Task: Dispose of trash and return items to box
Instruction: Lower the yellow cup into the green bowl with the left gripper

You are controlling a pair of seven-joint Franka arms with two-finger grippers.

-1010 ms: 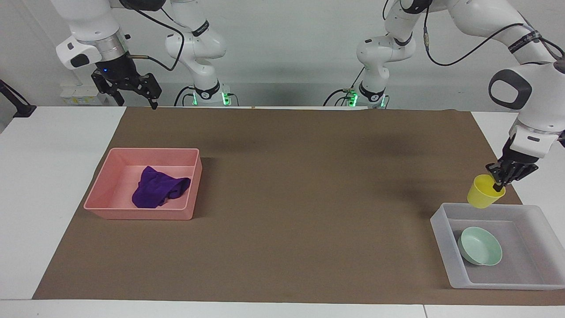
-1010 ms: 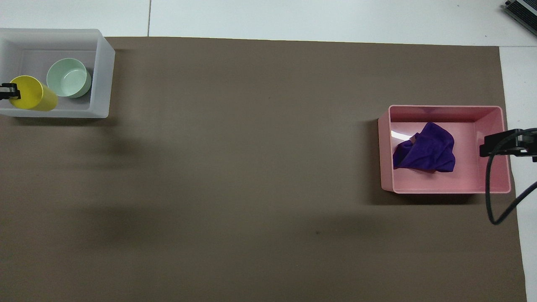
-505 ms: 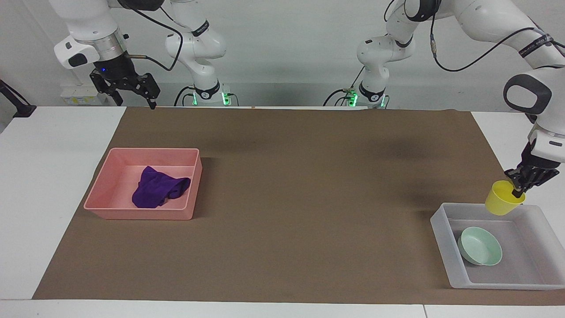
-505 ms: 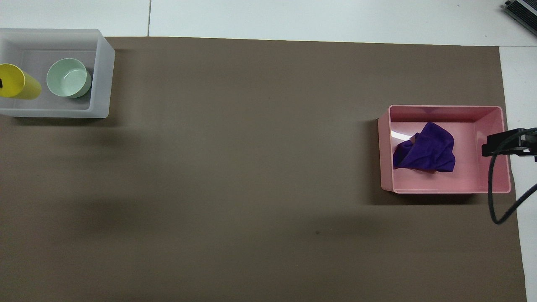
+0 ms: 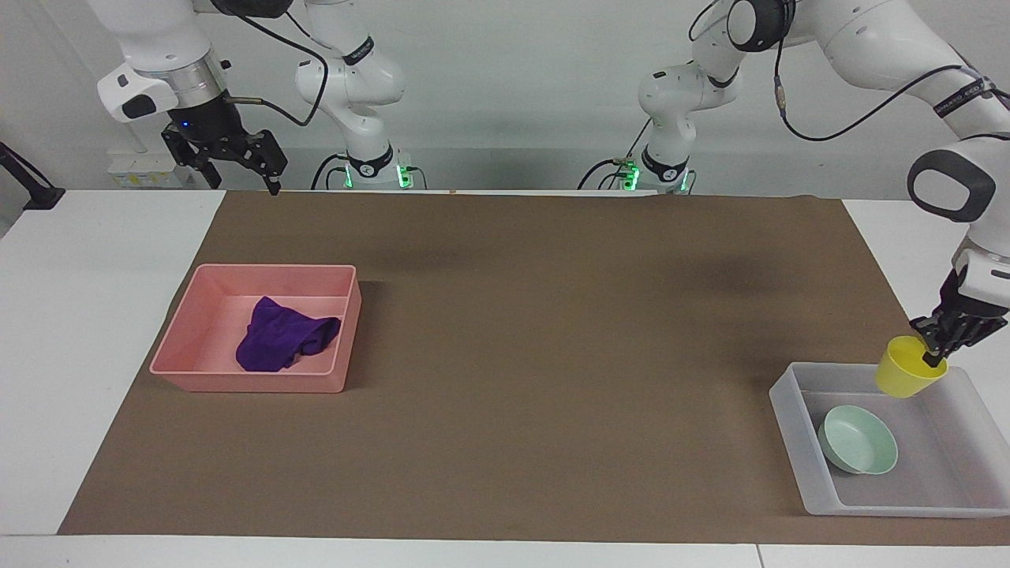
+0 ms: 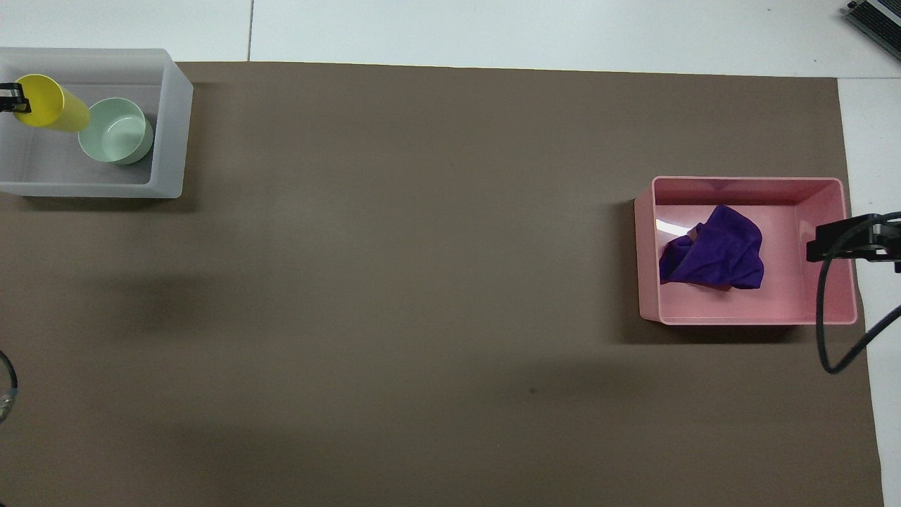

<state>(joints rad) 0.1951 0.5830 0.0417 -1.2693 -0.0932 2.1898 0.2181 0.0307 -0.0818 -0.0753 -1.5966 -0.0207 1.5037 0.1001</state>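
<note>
Carrying the cup (image 5: 910, 378), the left gripper (image 5: 936, 359) has moved over the last second from just outside the box (image 5: 797, 442), on the robots' side, to a spot above its floor, and it has come lower, so the cup's base now hangs within the walls about midway between the robots' side and the far side. That puts the last loose item almost home: the bowl (image 5: 858, 439) already sits in the box, beside the cup and about as far from the robots, and the rag (image 5: 284, 335) lies in the pink bin (image 5: 177, 339) at the right arm's end of the tabletop. What remains, by my reading, is setting the cup down and letting go.

The left arm reaches steeply down, wrist nearly vertical, its fingers (image 5: 937, 363) clenched on the cup's rim, one inside and one outside; the cup tilts slightly. The right gripper (image 5: 237, 162) waits raised high over the bin, fingers spread and holding nothing.
</note>
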